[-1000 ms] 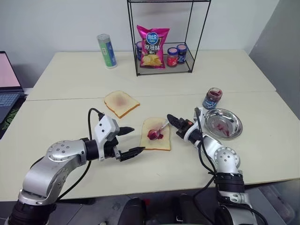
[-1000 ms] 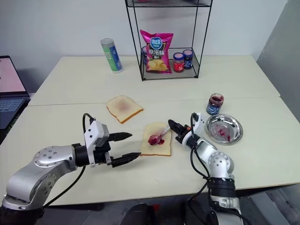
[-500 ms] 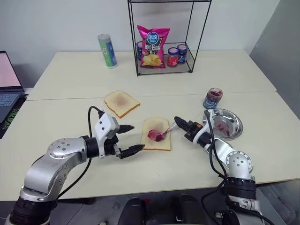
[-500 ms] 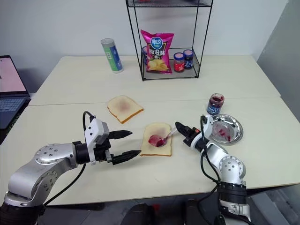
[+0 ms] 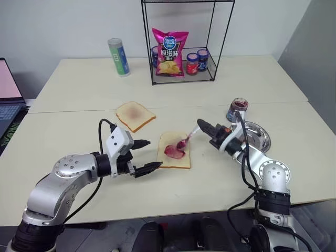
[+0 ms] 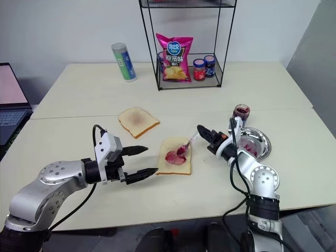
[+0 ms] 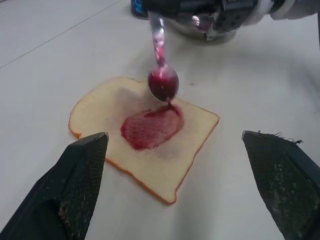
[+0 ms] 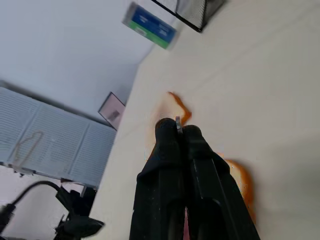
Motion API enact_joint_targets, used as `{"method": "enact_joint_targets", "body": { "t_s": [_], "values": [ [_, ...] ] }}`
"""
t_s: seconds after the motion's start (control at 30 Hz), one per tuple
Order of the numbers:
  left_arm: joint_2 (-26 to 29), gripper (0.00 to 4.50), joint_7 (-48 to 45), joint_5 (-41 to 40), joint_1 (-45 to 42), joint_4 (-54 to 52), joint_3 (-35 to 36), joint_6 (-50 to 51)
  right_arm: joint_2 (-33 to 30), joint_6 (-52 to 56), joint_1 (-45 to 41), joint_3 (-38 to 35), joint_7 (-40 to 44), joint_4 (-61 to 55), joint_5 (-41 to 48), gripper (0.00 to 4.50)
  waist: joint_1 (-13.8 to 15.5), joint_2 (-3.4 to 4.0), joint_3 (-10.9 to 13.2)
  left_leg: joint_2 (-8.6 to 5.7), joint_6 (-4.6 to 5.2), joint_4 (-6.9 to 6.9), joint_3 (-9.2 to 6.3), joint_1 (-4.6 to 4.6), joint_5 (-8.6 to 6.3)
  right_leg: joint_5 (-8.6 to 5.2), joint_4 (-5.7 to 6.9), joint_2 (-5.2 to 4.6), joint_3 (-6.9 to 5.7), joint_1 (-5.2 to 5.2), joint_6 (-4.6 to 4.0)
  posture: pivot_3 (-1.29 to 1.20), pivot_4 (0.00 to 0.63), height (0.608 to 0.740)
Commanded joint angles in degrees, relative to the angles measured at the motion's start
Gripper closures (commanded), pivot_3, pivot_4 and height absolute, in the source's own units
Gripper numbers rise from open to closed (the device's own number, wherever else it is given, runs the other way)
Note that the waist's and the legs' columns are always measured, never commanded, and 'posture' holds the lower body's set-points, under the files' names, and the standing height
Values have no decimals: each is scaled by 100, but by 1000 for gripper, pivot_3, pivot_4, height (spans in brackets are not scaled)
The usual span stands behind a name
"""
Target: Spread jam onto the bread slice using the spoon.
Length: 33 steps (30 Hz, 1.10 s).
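The bread slice (image 5: 178,157) lies on the table in front of me with a glossy red-purple jam (image 7: 151,128) smear at its centre. My right gripper (image 5: 202,126) is shut on the handle of the spoon (image 5: 187,139), to the right of the slice. The spoon slants down toward the bread. Its jam-coated bowl (image 7: 163,84) hangs just above the smear's far edge, a thin jam thread joining them. My left gripper (image 5: 155,153) is open just left of the slice, holding nothing, with its fingers (image 7: 82,165) spread wide.
A second slice (image 5: 136,115) with a faint pink smear lies to the back left. A round steel dish (image 5: 262,142) and an open jam jar (image 5: 238,109) stand right of my right arm. At the back are a wire rack (image 5: 184,79) with chips and jars and a can (image 5: 118,56); a laptop (image 5: 8,94) is at far left.
My right gripper has risen and drawn back to the right with the spoon, lifting its bowl off the jam. The smear looks wider. The left arm has stayed put.
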Motion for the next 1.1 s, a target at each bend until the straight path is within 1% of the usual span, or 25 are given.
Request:
{"method": "enact_joint_targets", "body": {
  "t_s": [0.03, 0.27, 0.4, 0.57, 0.7, 0.87, 1.1],
  "values": [
    [0, 0, -19, 14, -57, -94, -14, -135, 156, -395, -415, 69, 180, 480, -221, 4478, 0, 0, 0, -1, 0, 0, 0, 0, 0, 1, 0, 0, 0, 0, -2, 0, 150, 740],
    [26, 0, -3, 17, -37, -119, 15, -128, 193, -908, -648, 272, 630, 1425, -909, 4478, 0, 0, 0, -3, 0, -1, 3, -1, 0, 4, -1, -1, 2, 0, -7, 0, 150, 740],
    [29, 0, -2, 12, 7, -145, 33, -137, 208, -1020, -582, 345, 782, 1613, -1164, 4478, -2, 0, 0, -3, 0, -1, 3, -2, 0, 4, -1, -2, 2, 0, -7, 0, 150, 740],
    [33, 0, -22, 16, 1, -134, 19, -150, 96, -848, -272, 394, 876, 1353, -1249, 4478, 0, 0, 0, -1, 0, -1, 1, 0, 0, 4, 0, -3, 1, 0, -7, 0, 150, 740],
    [12, 0, -42, 30, -50, -93, -36, -166, -61, -704, -18, 294, 856, 1099, -1176, 4478, 5, 0, 0, -1, 0, 0, 2, 0, 0, 4, 0, -4, 1, 1, -7, 0, 150, 740],
    [4, 0, -93, 52, -143, 3, -104, -206, -233, -392, 385, 143, 745, 510, -929, 4478, 25, -1, 0, -3, 0, -1, 1, 0, 0, 4, 0, -5, 0, 2, -7, 0, 150, 740],
    [0, 0, -167, 71, -165, 46, -144, -258, -298, -68, 697, 42, 532, -65, -644, 4478, 16, -1, -1, -2, 0, -1, 1, 1, 0, 3, 0, -4, 0, 2, -5, 0, 150, 740]
  ]
}}
